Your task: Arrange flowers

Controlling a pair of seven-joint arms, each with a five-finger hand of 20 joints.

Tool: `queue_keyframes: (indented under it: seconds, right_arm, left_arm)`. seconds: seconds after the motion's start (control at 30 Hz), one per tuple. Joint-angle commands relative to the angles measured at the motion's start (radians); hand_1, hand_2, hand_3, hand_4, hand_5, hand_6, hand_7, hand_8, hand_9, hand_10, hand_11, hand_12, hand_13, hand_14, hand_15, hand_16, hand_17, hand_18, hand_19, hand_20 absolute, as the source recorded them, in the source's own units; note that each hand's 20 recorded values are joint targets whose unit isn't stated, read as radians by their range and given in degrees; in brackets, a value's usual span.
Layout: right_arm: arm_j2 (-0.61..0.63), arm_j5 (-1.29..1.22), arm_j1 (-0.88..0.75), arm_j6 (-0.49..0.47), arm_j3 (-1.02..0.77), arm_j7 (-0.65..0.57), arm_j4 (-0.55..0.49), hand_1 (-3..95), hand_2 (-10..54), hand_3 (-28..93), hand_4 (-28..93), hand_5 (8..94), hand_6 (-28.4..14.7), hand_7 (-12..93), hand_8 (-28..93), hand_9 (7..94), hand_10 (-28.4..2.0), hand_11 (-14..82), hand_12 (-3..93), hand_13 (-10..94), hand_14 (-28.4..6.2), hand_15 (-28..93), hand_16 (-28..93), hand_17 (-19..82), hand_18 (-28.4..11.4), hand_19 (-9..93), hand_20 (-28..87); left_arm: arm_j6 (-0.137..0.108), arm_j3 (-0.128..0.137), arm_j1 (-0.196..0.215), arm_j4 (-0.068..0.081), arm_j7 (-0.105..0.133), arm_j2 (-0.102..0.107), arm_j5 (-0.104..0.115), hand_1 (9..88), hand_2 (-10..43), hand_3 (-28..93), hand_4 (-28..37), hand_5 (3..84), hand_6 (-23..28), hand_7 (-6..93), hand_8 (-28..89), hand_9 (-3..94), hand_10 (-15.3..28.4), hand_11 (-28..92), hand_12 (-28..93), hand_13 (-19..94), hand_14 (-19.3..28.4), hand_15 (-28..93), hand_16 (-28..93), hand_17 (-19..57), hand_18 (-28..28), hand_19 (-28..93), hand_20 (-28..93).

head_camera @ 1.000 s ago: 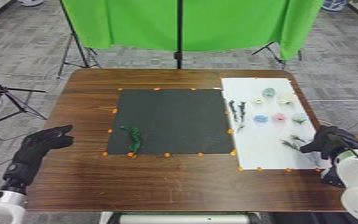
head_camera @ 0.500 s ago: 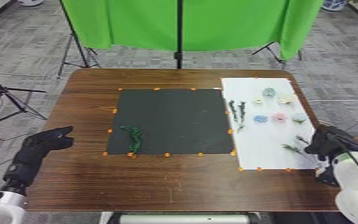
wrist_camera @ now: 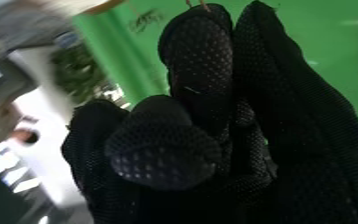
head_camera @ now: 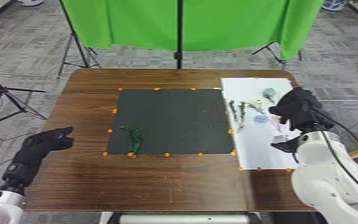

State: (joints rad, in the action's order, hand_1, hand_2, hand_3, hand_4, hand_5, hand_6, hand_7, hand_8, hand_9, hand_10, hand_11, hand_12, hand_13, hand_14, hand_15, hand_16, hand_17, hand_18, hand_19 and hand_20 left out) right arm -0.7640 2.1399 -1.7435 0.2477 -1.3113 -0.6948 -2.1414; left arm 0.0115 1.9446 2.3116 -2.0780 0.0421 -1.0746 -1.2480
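In the head view, the right hand (head_camera: 300, 106) has moved away from the near right part of the white sheet (head_camera: 262, 157), where it was half a second ago, and is now farther from the robot, over the sheet's right side among the blooms. It covers the spots where the pink flower and a pale bloom lay. The pale green flower (head_camera: 269, 93), cream flower (head_camera: 258, 101) and blue flower (head_camera: 261, 119) lie just left of it, unmoved; so do the dark stems (head_camera: 241, 111) near the sheet's left edge. The curling green sprig (head_camera: 135, 139) remains on the near left part of the black mat (head_camera: 175, 122). The left hand (head_camera: 49, 142) has not shifted from the table's left side, its fingers loosely relaxed, holding nothing. In the right wrist view, the right hand (wrist_camera: 180, 167) is before the green cloth (wrist_camera: 335, 40), with thin brown strands (wrist_camera: 204, 6) at the glove's far end; it grips a sprig, its fingers nearly closed.
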Motion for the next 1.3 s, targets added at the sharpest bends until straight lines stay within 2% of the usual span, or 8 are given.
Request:
queue_keyframes:
  seconds: [0.03, 0.1, 0.23, 0.5, 0.6, 0.77, 1.23, 1.3]
  right_arm:
    - [-0.164, -0.021, 0.315, -0.001, 0.344, 0.049, 0.057, 59.5, -9.5, 53, -11, 85.4, -2.9, 24, 16, 93.6, -10.9, 36.2, 25.9, 94, -0.5, 63, 25, 70, -11.0, 93, 52]
    - [-0.217, -0.021, 0.365, -0.019, 0.401, 0.052, 0.096, 59.8, -9.5, 53, -10, 85.4, -3.0, 24, 16, 93.6, -10.9, 36.2, 25.8, 94, -0.4, 63, 25, 70, -10.8, 93, 52]
    - [-0.311, -0.056, 0.427, -0.012, 0.472, 0.048, 0.179, 60.0, -9.5, 53, -10, 85.4, -3.0, 25, 16, 93.7, -11.0, 37.1, 25.4, 94, -0.3, 63, 24, 71, -10.3, 93, 51]
    - [-0.389, -0.119, 0.445, 0.029, 0.533, 0.029, 0.272, 60.9, -9.5, 52, -9, 84.4, -3.5, 26, 17, 93.7, -10.6, 39.5, 24.9, 94, 0.5, 65, 22, 74, -8.7, 93, 47]
    - [-0.401, -0.144, 0.44, 0.062, 0.551, 0.028, 0.291, 61.1, -9.5, 51, -9, 83.8, -3.8, 27, 18, 93.7, -10.5, 40.7, 24.4, 94, 0.9, 66, 21, 75, -8.0, 93, 45]
    - [-0.419, -0.179, 0.426, 0.099, 0.569, 0.021, 0.311, 61.7, -9.5, 50, -8, 83.2, -4.3, 29, 18, 93.7, -10.4, 41.4, 23.6, 94, 1.1, 67, 20, 76, -7.4, 93, 43]
    - [-0.434, -0.272, 0.416, 0.098, 0.58, 0.021, 0.322, 61.2, -9.5, 49, -8, 82.3, -4.9, 29, 17, 93.7, -10.8, 40.0, 22.3, 94, 0.7, 65, 18, 76, -6.3, 92, 38]
    - [-0.435, -0.27, 0.418, 0.096, 0.586, 0.02, 0.326, 60.6, -9.5, 49, -7, 82.2, -4.9, 29, 17, 93.7, -10.8, 39.7, 22.2, 94, 0.5, 65, 18, 76, -6.1, 92, 37]
  left_arm:
    - [0.028, 0.005, 0.01, -0.002, -0.029, 0.004, -0.008, 28.6, 4.4, 63, -21.5, 48.7, 5.0, 11.5, -6, 49.0, 14.8, 22, 14, 40, 19.5, 23, 0, 7.7, 12.4, 8, 17]
    - [0.025, 0.005, 0.011, -0.003, -0.033, 0.004, -0.007, 28.7, 4.4, 63, -21.4, 48.6, 5.0, 11.4, -6, 48.9, 14.8, 21, 14, 40, 19.4, 23, 0, 7.7, 12.4, 8, 17]
    - [0.038, 0.001, 0.003, 0.0, -0.038, 0.006, -0.009, 28.6, 4.3, 63, -21.2, 48.5, 5.0, 11.3, -6, 48.8, 14.8, 21, 14, 40, 19.4, 23, 0, 7.6, 12.3, 8, 17]
    - [0.045, 0.011, 0.012, -0.006, -0.054, 0.005, -0.012, 28.6, 4.1, 63, -21.1, 48.1, 5.1, 11.1, -6, 48.6, 14.8, 21, 14, 40, 19.5, 23, 0, 7.5, 12.3, 8, 17]
    - [0.053, 0.015, 0.016, -0.008, -0.057, 0.002, -0.014, 28.6, 4.1, 63, -21.0, 48.0, 5.1, 10.9, -6, 48.4, 14.7, 21, 14, 40, 19.5, 23, 0, 7.5, 12.3, 8, 17]
    - [0.075, 0.014, 0.005, -0.004, -0.064, 0.007, -0.018, 28.5, 4.0, 63, -20.9, 47.8, 5.2, 10.6, -5, 48.1, 14.6, 21, 14, 40, 19.4, 22, 0, 7.4, 12.2, 8, 17]
    - [0.106, 0.021, 0.002, -0.008, -0.09, 0.005, -0.029, 28.5, 3.8, 63, -20.5, 47.3, 5.3, 10.5, -5, 47.4, 14.4, 20, 14, 39, 19.4, 22, 0, 7.1, 12.3, 8, 17]
    - [0.117, 0.025, 0.003, -0.005, -0.084, 0.004, -0.031, 28.5, 3.8, 63, -20.5, 47.2, 5.4, 10.3, -5, 47.3, 14.5, 20, 14, 39, 19.4, 22, 0, 7.1, 12.3, 8, 17]
